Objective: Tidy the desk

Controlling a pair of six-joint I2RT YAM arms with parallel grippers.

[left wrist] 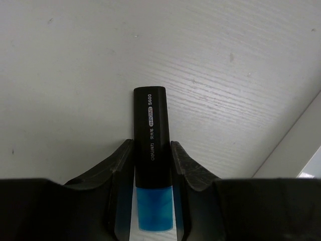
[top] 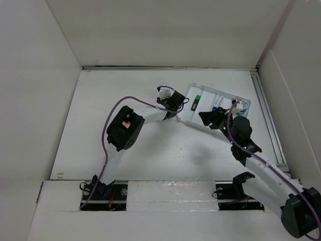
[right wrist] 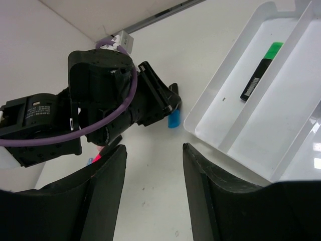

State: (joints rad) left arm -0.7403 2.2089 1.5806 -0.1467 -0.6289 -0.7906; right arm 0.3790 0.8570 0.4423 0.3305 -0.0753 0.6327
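Left hand [left wrist: 151,144] hangs low, fingers [left wrist: 123,161] flanking the blue highlighter [left wrist: 150,120], perhaps touching.

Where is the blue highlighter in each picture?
Top external: not visible, hidden under the left gripper, beside the white tray.
Left wrist: bottom middle, the blue highlighter is pinched between the fingers.
Right wrist: only its blue end peeks out, near the middle, beside the tray's corner.
Shared landmark: the left gripper, seen in all three views.
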